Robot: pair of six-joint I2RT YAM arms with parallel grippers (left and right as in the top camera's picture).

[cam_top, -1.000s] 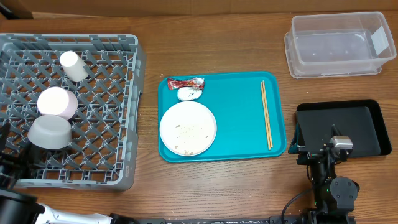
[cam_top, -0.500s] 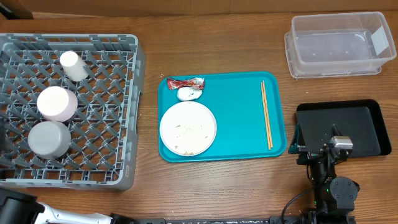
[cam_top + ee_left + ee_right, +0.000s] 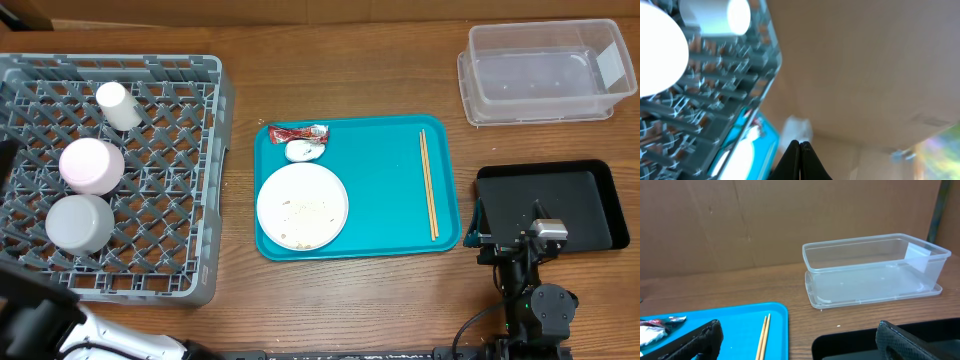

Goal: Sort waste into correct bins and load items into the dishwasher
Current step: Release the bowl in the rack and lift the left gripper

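Note:
The grey dishwasher rack (image 3: 200, 180) holds a small white cup (image 3: 118, 104), a small pale pink round dish (image 3: 91, 165) and the grey-green bowl (image 3: 80, 223), which lies upside down. On the teal tray (image 3: 385, 215) lie the red wrapper (image 3: 298, 132), the white scrap (image 3: 304, 150), the large white plate (image 3: 302, 206) with rice grains on it, and the chopsticks (image 3: 428, 183). My left gripper (image 3: 800, 145) is shut and empty, raised beside the rack (image 3: 725, 95). Near the black tray (image 3: 560, 200), my right gripper (image 3: 807, 345) stands open with nothing in it.
The clear plastic tub (image 3: 545, 72) stands at the back right, also in the right wrist view as the clear tub (image 3: 872, 270). A cardboard wall runs along the back. My left arm (image 3: 40, 310) reaches in at the front left corner.
The bowl was tilted a second ago and now lies flat, upside down in the rack. My left gripper let it go, pulled away and shut. The right arm has not moved.

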